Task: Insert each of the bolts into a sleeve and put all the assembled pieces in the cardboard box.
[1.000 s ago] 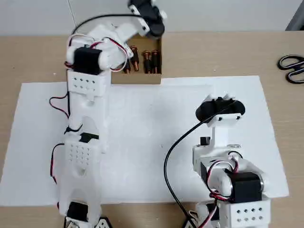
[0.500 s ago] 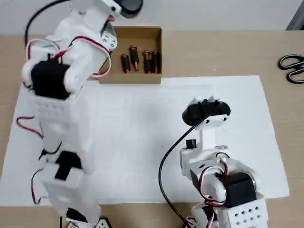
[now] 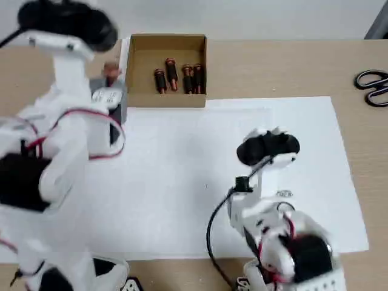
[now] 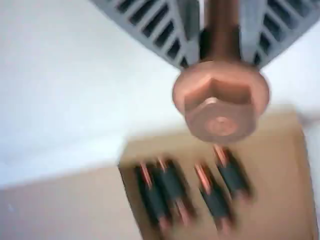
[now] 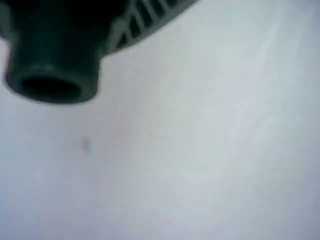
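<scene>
Left claw [image 4: 220, 40] pinching copper hex-head bolt [image 4: 220, 107], right claw [image 5: 70, 20] pinching black tubular sleeve [image 5: 52, 70]; off-axis approach could jam or drop bolt.

Blur and cut-offs
The assembled pieces [image 4: 190, 192] smear in the left wrist view; the bolt [image 4: 220, 97] loses its shank upward; the scissors [image 3: 377, 86] are cropped.

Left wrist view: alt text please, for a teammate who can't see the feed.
A copper bolt is clamped in the left gripper, its hex head toward the camera. Beyond it, blurred, four assembled pieces lie in the cardboard box.
</scene>
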Controlling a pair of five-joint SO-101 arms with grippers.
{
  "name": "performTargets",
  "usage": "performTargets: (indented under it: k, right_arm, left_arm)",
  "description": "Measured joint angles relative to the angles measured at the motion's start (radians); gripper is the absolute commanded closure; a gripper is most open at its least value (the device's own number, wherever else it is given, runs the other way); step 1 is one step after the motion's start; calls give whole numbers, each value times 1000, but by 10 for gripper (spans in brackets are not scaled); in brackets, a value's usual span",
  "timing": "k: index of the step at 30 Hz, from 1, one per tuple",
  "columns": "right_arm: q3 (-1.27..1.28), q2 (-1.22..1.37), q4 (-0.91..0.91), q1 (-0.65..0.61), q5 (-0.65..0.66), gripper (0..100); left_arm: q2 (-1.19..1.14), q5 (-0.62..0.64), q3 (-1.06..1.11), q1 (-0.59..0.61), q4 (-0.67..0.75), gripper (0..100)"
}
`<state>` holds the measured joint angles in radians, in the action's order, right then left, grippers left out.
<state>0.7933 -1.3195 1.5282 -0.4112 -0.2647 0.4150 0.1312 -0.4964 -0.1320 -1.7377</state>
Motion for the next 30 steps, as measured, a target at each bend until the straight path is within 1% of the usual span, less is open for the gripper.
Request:
performTargets:
  k: [4, 8, 10, 15, 18, 22, 25, 30]
  right_arm:
    - [11, -169, 0, -114, 0, 995]
    - [75, -259, 0, -140, 0, 995]
    - [103, -304, -6, -144, 0, 995]
    - [175, -347, -64, -143, 23, 995]
    - [213, -359, -146, -167, 63, 995]
    - [272, -371, -258, -236, 86, 995]
    - [325, -371, -342, -270, 94, 995]
    - [362, -370, -443, -307, 118, 995]
  left_arm:
    - [155, 144, 187, 0, 21, 994]
    - [273, 282, 376, 0, 112, 994]
    - [322, 330, 474, -8, 163, 994]
    - [466, 462, 713, -118, 275, 994]
    - [560, 535, 870, -198, 361, 994]
    - [697, 569, 1066, -218, 494, 994]
    - [802, 569, 1177, -238, 559, 994]
    - [965, 505, 1293, -279, 654, 994]
